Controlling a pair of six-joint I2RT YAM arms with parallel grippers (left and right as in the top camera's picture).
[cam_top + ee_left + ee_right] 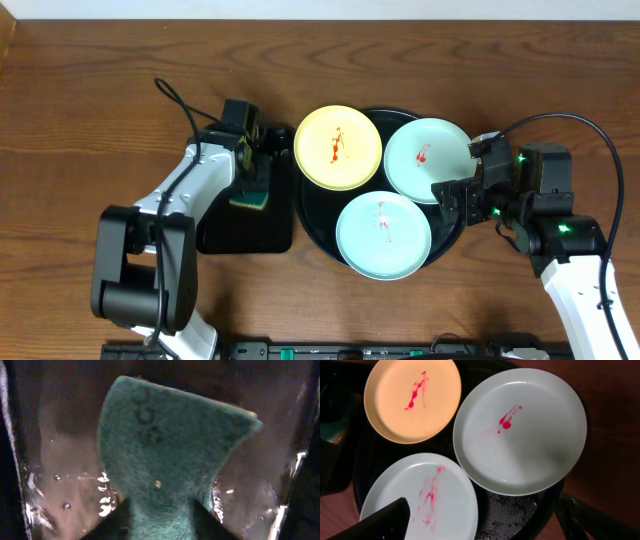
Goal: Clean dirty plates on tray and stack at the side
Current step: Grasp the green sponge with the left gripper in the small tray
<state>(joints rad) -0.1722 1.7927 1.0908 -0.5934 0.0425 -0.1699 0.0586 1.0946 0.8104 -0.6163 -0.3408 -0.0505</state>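
All three smeared plates sit on the tray, unwashed. Left of it, left gripper pinches the sponge; right gripper gapes wide at its right rim. Next: steady a plate, bring sponge across.

A large round black tray with a raised rim holds three small round plastic plates, each smeared red at its centre: a pale yellow plate far left, overhanging the rim; a light blue plate far right; a second light blue plate nearest, touching it.
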